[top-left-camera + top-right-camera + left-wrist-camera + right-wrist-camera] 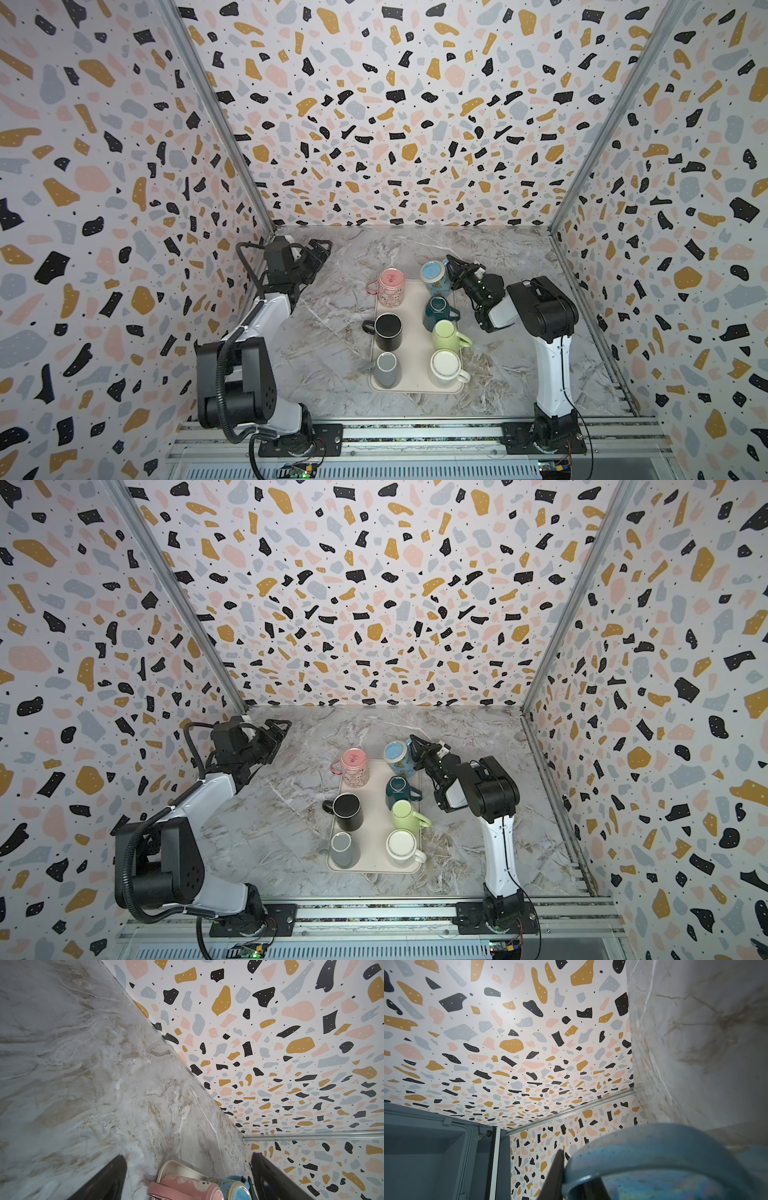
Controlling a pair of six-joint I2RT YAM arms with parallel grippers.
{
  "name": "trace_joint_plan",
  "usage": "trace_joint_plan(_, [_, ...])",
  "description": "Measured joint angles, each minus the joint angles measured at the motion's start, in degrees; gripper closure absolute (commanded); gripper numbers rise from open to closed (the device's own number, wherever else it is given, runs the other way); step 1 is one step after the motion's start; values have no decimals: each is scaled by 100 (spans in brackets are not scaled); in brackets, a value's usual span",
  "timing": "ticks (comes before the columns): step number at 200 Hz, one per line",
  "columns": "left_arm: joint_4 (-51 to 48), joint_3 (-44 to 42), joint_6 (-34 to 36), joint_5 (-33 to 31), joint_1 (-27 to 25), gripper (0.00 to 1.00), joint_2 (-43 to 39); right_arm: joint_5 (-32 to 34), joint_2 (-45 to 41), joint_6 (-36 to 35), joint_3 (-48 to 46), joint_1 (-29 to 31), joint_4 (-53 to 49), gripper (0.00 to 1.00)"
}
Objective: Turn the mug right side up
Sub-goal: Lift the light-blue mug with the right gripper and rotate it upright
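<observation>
Right gripper pinched narrow on blue mug, centre frame, upper-right corner of tray; mug tilted, base up, flip looks barely begun. Left gripper wide, idle.

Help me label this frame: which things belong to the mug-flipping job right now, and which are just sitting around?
In the job:
- blue mug
- right gripper, shut on it

Just lying about:
- pink mug
- dark green mug
- black mug
- light green mug
- grey mug
- cream mug
- tray
- left gripper, open, off to the side
</observation>
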Motion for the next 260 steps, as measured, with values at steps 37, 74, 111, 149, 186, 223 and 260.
trace_joint_plan(37, [0,0,-11,0,0,6,0,-26,37,-13,129,0,2,100])
trace_joint_plan(74, [0,0,-28,39,2,7,0,-284,52,-76,374,-15,-133,100])
trace_joint_plan(111, [-4,24,-37,94,2,8,0,-704,52,-131,671,-26,-210,100])
trace_joint_plan(149, [2,166,-42,131,2,8,0,-1014,52,-260,750,-26,-216,100])
trace_joint_plan(186, [0,190,-63,157,2,9,2,-1272,52,-446,767,-22,-236,100])
trace_joint_plan(223, [15,245,-87,181,2,10,0,-1589,52,-763,981,-22,-267,100])
trace_joint_plan(260, [127,396,-105,247,2,11,0,-1906,52,-1152,1069,-15,-249,100])
